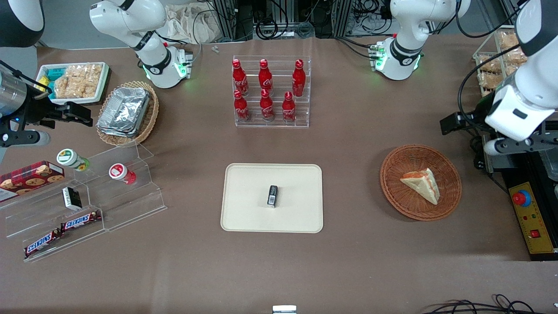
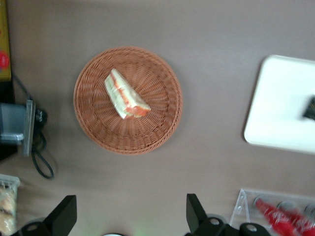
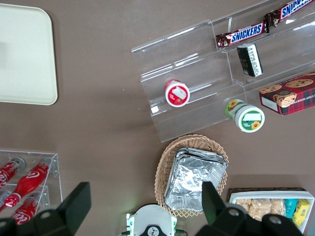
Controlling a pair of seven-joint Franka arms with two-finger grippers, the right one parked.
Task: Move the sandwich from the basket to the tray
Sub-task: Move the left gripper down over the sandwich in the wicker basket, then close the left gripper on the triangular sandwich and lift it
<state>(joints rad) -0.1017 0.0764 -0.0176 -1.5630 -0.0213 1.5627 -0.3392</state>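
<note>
The sandwich [image 1: 422,184], a pale wedge with red filling at its cut edge, lies in the round reddish-brown basket [image 1: 392,192] toward the working arm's end of the table. The wrist view looks down on the same sandwich [image 2: 125,96] and basket [image 2: 98,132]. My left gripper [image 2: 130,214] hangs high above the table beside the basket, open, with nothing between its fingers [image 2: 194,211]. The cream tray [image 1: 235,218] lies mid-table, with a small black packet [image 1: 272,196] on it. Part of the tray [image 2: 280,98] also shows in the wrist view.
A clear rack of red cola bottles [image 1: 271,93] stands farther from the camera than the tray. A yellow control box with a red button [image 1: 525,209] lies beside the basket. Toward the parked arm's end are a clear stepped shelf [image 1: 130,205], a tan basket of foil containers [image 1: 126,111] and a white snack tray [image 1: 74,80].
</note>
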